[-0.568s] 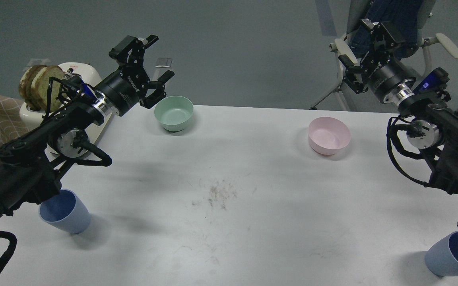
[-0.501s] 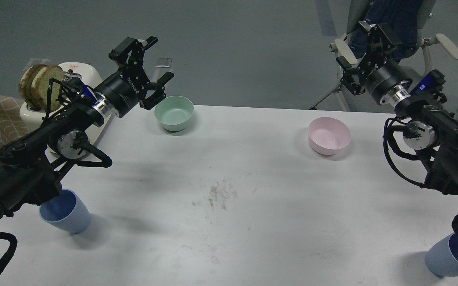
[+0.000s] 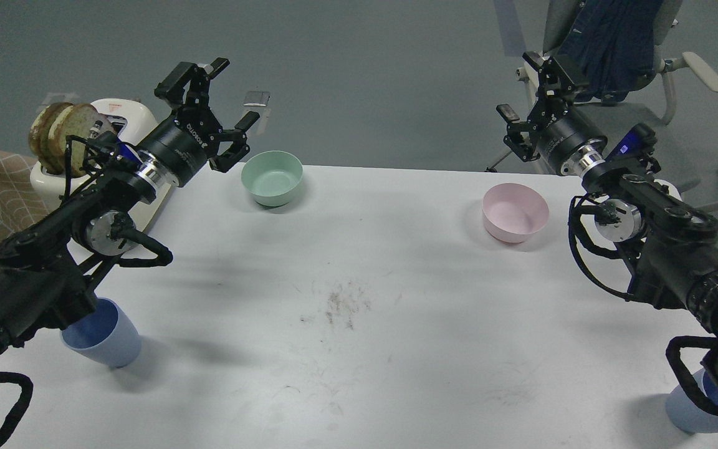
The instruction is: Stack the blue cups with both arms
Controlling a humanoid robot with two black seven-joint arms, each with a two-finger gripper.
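One blue cup (image 3: 105,335) stands upright near the table's front left, partly covered by my left arm. The other blue cup (image 3: 689,415) stands at the front right corner, mostly hidden behind my right arm. My left gripper (image 3: 225,93) is open and empty, raised beyond the far left edge, just left of the mint-green bowl (image 3: 272,178). My right gripper (image 3: 530,87) is open and empty, raised beyond the far right edge, above and behind the pink bowl (image 3: 515,212). Both grippers are far from the cups.
A white toaster (image 3: 116,115) with bread slices stands at the far left under my left arm. A chair (image 3: 621,37) with dark cloth stands behind the white table (image 3: 359,299). A scuffed patch marks the table's middle.
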